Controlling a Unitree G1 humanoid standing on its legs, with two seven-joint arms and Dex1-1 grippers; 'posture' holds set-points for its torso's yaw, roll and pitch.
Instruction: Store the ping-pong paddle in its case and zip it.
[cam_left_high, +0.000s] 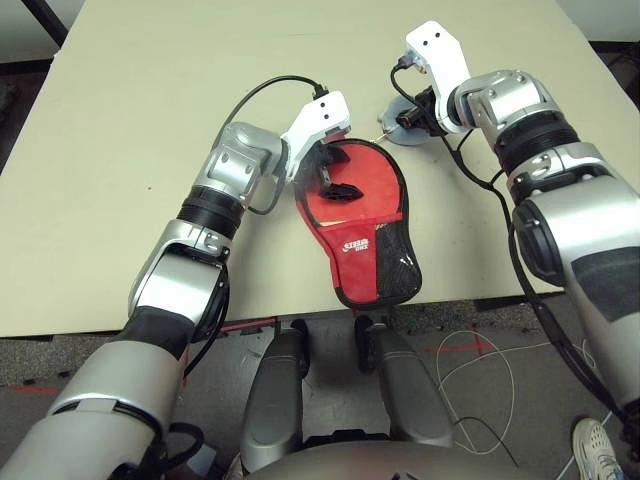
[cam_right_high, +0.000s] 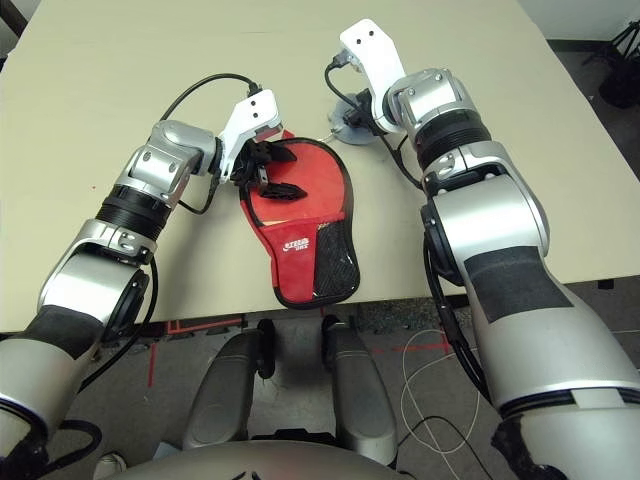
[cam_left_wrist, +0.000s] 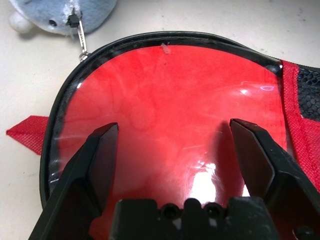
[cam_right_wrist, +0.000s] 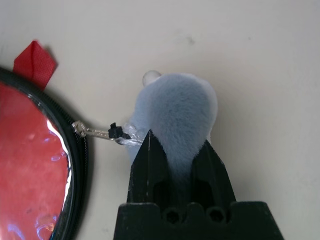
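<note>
Two grippers | left gripper (cam_left_wrist: 172, 150) spread wide over case (cam_left_high: 372, 225) | right gripper (cam_right_wrist: 172, 152) pinching grey plush charm (cam_right_wrist: 177, 112) clipped to zipper pull (cam_right_wrist: 95, 132) | table (cam_left_high: 150, 120) beneath

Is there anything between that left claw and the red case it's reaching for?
Nothing visible. The left gripper hangs open right over the case, its fingers spread above the clear window. The right gripper pinches the grey plush charm beside it.

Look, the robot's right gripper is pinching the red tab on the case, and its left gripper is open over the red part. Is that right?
Not quite. The right gripper is pinching the fluffy grey charm clipped to the case, not the red tab; the right wrist view shows it. The left gripper is indeed open over the red part.
</note>
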